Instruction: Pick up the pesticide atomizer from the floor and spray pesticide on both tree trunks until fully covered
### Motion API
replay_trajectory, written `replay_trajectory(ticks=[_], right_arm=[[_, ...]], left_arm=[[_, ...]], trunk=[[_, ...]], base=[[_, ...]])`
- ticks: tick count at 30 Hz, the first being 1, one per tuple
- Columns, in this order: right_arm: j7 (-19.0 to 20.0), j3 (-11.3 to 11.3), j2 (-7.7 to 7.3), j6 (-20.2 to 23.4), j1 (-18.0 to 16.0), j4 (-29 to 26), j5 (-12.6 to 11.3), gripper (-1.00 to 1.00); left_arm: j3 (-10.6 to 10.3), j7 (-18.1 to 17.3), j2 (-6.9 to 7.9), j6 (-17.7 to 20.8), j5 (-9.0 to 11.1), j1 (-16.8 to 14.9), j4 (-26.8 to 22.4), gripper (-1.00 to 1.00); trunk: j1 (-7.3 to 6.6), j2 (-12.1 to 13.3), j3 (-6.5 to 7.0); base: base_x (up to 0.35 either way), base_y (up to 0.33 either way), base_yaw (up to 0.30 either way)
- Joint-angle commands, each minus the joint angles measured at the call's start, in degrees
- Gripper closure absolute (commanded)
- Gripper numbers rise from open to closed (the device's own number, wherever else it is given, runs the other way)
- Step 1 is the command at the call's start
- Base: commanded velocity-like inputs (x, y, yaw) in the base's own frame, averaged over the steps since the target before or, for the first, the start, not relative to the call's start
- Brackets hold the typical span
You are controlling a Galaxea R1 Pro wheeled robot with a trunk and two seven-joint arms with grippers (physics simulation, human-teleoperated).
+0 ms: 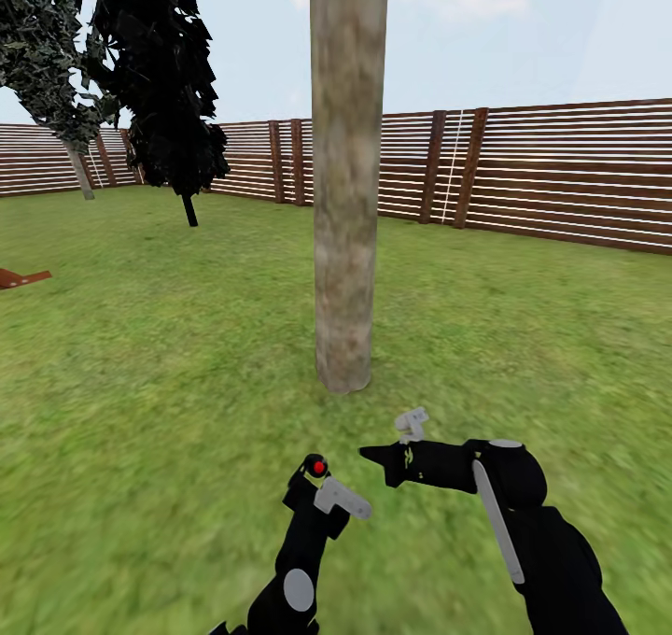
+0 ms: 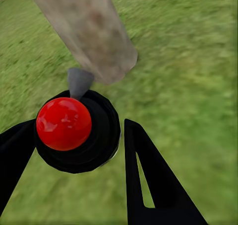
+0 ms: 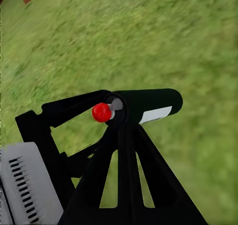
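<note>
A thick mottled grey-brown tree trunk point(image 1: 347, 177) rises from the lawn straight ahead, its crown out of view. My left gripper point(image 1: 322, 476) is low in front of it, shut on the pesticide atomizer point(image 1: 318, 468), a small black item with a red knob on top. In the left wrist view the atomizer point(image 2: 96, 135) sits between the black fingers point(image 2: 148, 170), and its pale tip point(image 2: 78, 81) points at the trunk point(image 2: 89, 26). My right gripper point(image 1: 411, 422) hovers just right of it, nearer the trunk's foot, shut and holding nothing. The right wrist view looks across at the atomizer point(image 3: 106, 111).
A second tree point(image 1: 47, 47) with a grey trunk stands far left by the brown slatted fence point(image 1: 560, 168). A thin-trunked black-leaved tree point(image 1: 168, 84) is beside it. A brown wooden piece point(image 1: 19, 278) lies at the left edge. Green lawn point(image 1: 523, 336) spreads all round.
</note>
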Motion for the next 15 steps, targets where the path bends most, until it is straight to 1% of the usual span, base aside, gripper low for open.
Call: replay_trajectory(ticks=[1,4,6,15], right_arm=[[0.25,-0.05,0.24,0.33,-0.04,-0.04,0.16,1.00],[0.24,-0.03,1.12,0.24,0.00,-0.04,0.16,1.00],[0.20,0.31,1.40,0.21,0.03,-0.04,0.19,1.00],[0.17,0.65,1.62,0.46,0.05,0.04,0.16,1.00]], left_arm=[[-0.23,0.12,0.00,0.52,-0.59,-0.06,-0.05,1.00],[-0.37,0.12,-0.02,0.47,-0.59,-0.06,-0.05,1.00],[-0.40,0.12,-0.04,0.48,-0.59,-0.07,-0.05,1.00],[-0.42,0.03,-0.06,0.45,-0.59,-0.06,-0.02,1.00]], trunk=[[-0.01,-0.02,-0.05],[-0.01,-0.02,-0.05],[-0.01,-0.02,-0.05],[-0.01,-0.02,-0.05]], base=[[0.000,0.000,0.000],[0.000,0.000,0.000],[0.000,0.000,0.000],[0.000,0.000,0.000]])
